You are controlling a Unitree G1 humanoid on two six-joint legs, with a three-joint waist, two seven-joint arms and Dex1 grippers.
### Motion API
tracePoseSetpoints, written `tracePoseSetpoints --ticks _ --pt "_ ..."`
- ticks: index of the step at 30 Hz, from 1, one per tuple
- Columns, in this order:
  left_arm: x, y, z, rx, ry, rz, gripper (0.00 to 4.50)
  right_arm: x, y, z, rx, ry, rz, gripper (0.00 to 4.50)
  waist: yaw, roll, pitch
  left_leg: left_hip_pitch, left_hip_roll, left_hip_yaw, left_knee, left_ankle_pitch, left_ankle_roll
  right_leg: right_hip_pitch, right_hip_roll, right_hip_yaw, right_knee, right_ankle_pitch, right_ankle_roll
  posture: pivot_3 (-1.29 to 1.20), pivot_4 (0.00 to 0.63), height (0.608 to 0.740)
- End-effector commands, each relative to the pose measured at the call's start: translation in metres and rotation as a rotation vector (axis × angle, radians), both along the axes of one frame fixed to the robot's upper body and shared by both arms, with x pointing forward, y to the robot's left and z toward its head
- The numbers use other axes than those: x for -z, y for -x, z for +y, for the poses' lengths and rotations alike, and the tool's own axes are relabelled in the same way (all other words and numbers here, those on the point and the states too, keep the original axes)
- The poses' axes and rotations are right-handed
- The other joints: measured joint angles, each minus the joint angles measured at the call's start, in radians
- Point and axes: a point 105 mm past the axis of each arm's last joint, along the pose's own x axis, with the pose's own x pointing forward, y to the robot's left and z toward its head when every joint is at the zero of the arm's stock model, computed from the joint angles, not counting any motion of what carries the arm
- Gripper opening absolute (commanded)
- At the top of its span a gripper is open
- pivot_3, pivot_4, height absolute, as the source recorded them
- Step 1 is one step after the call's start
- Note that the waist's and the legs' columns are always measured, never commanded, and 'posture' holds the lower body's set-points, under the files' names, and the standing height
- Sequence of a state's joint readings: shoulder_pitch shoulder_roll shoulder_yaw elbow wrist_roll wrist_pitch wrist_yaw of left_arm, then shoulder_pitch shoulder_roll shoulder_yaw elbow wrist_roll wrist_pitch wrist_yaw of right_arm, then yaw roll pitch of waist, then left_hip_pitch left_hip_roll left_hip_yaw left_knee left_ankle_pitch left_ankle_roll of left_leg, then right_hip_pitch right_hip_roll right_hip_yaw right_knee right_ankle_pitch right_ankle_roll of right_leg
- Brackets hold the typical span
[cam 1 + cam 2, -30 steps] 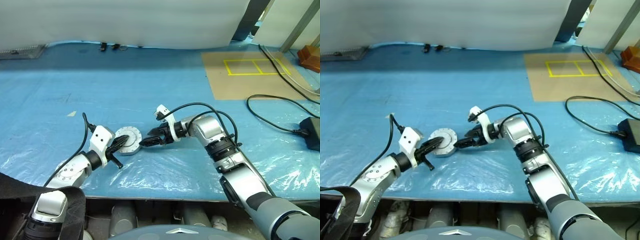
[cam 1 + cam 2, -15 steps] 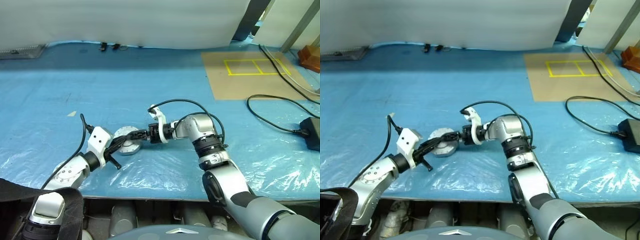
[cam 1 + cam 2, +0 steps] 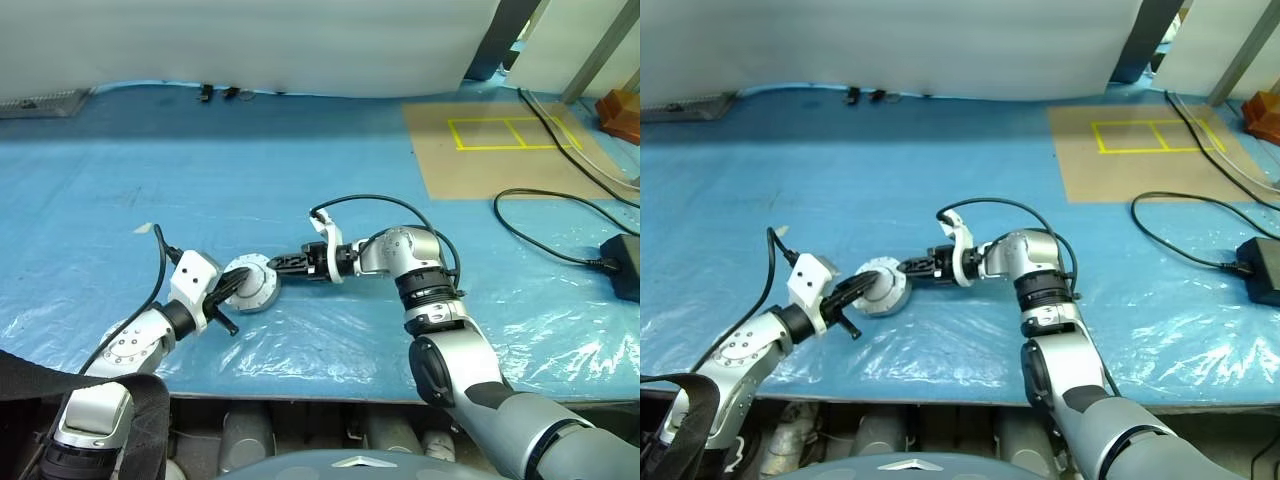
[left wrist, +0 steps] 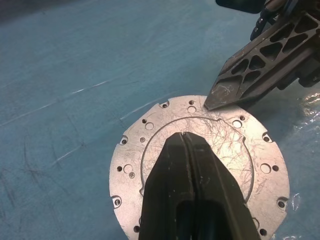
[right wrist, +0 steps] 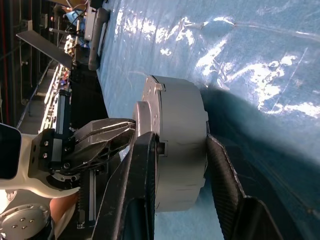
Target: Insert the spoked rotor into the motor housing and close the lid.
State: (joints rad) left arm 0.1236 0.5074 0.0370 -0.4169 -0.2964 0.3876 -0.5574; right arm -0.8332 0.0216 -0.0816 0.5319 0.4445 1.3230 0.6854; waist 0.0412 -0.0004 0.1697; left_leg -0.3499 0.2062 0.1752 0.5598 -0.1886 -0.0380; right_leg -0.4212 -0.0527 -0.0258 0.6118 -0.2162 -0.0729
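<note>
The motor housing [image 3: 262, 295] is a round silver drum on the blue sheet, its upper face a flat plate with small screw holes [image 4: 150, 135]. My left gripper [image 3: 243, 283] is shut, its joined tips [image 4: 185, 137] resting on the middle of that plate. My right gripper [image 5: 177, 140] reaches in from the right and is shut on the drum's side. One of its fingers [image 5: 142, 165] lies on the top flange and the other [image 5: 220, 170] at the lower edge. The spoked rotor is out of view.
A brown board with yellow tape [image 3: 500, 150] lies at the back right. A black cable [image 3: 560, 225] runs to a black power brick [image 3: 625, 265] at the right edge. Small dark clips [image 3: 220, 93] sit by the back wall. The table's front edge is close below both arms.
My right gripper stood open beside the housing; it has rolled over, slid in and closed across the drum's side. The left gripper has stayed on top of the plate.
</note>
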Motion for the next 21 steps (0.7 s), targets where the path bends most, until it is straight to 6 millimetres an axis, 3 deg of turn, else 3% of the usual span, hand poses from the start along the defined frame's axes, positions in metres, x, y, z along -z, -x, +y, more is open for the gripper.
tracePoseSetpoints --ticks 1,11,18,21 --pt "0.017 0.004 0.005 -0.027 -0.022 0.064 0.00 -0.006 0.007 0.010 -0.040 -0.029 0.017 1.14 0.000 0.000 0.000 0.000 0.000 0.000 0.000 0.000 0.000 0.000 0.000 0.000 0.000 0.000 0.000 0.00 0.150 0.740" --pt "0.013 0.000 0.001 -0.010 0.000 0.038 0.00 0.001 0.019 0.001 -0.116 0.015 0.036 1.14 0.000 0.000 0.000 0.000 0.000 0.000 -0.003 0.000 0.000 0.000 0.000 0.000 -0.003 0.000 0.000 0.00 0.150 0.740" --pt "0.006 0.006 -0.002 0.021 0.042 0.020 0.00 0.005 0.016 -0.002 -0.101 0.037 0.034 3.45 0.000 0.000 0.000 0.000 0.000 0.001 -0.003 0.000 0.000 0.000 0.001 0.000 -0.004 0.000 0.000 0.00 0.150 0.740" --pt "0.006 0.006 -0.001 0.020 0.040 0.020 0.00 0.005 0.015 -0.001 -0.096 0.026 0.038 3.45 0.002 0.000 0.000 0.000 0.000 0.001 -0.003 0.000 0.000 0.000 0.000 0.000 -0.003 0.000 0.000 0.00 0.150 0.740"
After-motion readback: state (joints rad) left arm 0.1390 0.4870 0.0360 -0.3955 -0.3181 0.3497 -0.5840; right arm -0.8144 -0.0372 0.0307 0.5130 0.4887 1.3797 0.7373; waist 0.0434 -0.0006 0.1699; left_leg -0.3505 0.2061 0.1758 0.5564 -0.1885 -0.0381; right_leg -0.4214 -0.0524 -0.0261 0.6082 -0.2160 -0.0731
